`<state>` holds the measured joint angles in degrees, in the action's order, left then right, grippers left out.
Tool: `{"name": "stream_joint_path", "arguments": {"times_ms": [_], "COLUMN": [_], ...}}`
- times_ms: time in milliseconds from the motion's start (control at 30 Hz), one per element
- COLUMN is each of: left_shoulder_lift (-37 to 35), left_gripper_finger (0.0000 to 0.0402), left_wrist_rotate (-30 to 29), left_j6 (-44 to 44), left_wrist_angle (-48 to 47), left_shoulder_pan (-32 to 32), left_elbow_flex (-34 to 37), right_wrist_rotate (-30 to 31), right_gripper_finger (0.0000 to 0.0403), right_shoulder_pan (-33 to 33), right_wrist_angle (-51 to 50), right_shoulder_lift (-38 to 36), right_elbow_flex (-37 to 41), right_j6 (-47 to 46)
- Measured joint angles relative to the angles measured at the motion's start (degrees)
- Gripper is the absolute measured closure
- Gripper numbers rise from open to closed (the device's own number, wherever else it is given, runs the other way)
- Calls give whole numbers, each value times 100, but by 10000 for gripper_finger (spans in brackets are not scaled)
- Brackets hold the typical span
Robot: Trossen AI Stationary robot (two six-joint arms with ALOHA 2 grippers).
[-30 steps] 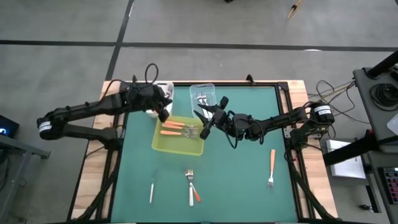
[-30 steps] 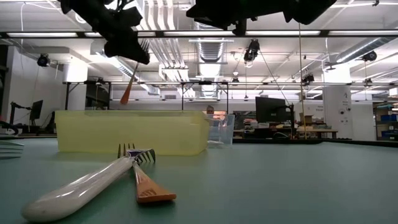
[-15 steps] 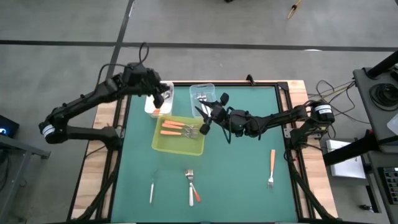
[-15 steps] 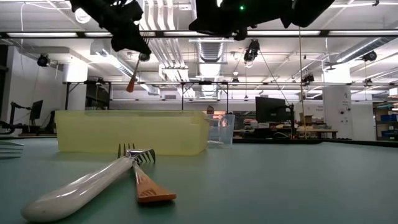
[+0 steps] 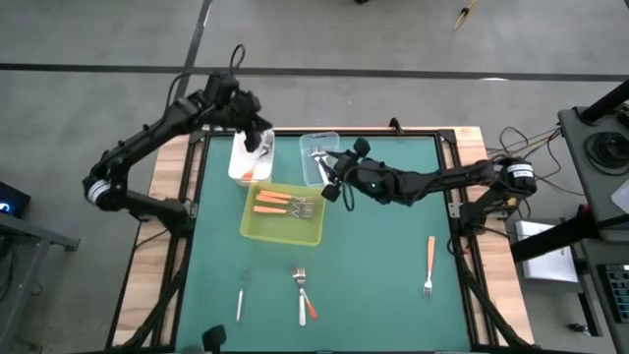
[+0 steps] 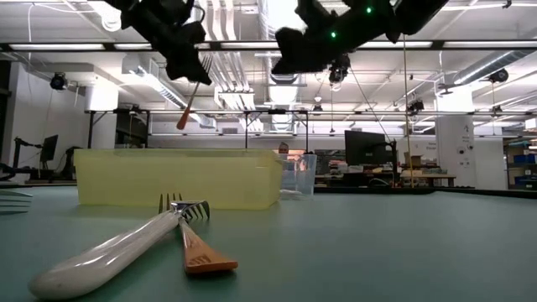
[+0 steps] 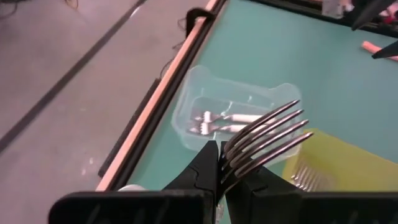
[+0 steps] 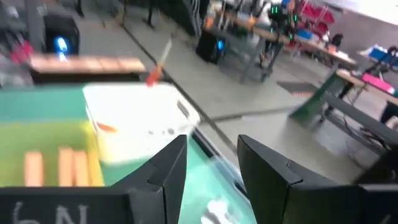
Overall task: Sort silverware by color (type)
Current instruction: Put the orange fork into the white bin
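Note:
My left gripper is high over the white tub at the table's far left, shut on an orange-handled fork. My right gripper hovers open and level beside the clear tub, with nothing between its fingers. The clear tub holds white-handled forks. Orange-handled forks lie in the yellow-green tray. More silverware lies flat on the mat: a white fork, a crossed white and orange pair and an orange fork. My left gripper pinches the fork's neck, just behind the tines, between its two fingers. The tines stick out ahead of the fingertips. The orange handle hangs slanting below the gripper. The fork is lifted clear, above the white tub.
The tubs and the tray crowd the far left quarter of the green mat. A small orange piece shows inside the white tub. The table's wooden edge runs close behind the clear tub. Bare mat lies in the middle.
My left gripper has carried the orange-handled fork up and away from the yellow-green tray's far corner, toward the table's far left, to above the white tub. It stays shut. My right gripper has come down a little near the clear tub.

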<state>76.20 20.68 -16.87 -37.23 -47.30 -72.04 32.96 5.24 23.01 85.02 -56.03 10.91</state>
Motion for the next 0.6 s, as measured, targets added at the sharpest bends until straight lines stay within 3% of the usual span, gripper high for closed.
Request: {"name": "stream_joint_path", "arguments": {"times_ms": [300,600], "left_shoulder_lift": [906,1494], "left_gripper_finger": [402,402], "left_wrist_rotate": [1474,1631], "left_j6": [-220,-415], "left_wrist_angle": [-229,-574], "left_shoulder_pan": [-942,-1230], "left_elbow_flex": [-410,-522], "right_wrist_rotate": [-47,-209], "right_gripper_finger": [268,268], "right_shoulder_pan": [690,1104], "right_wrist_angle": [-1456,-1549], "right_shoulder_lift": [-18,-18], "right_elbow_flex": [9,30], "right_j6": [-113,-314]}}
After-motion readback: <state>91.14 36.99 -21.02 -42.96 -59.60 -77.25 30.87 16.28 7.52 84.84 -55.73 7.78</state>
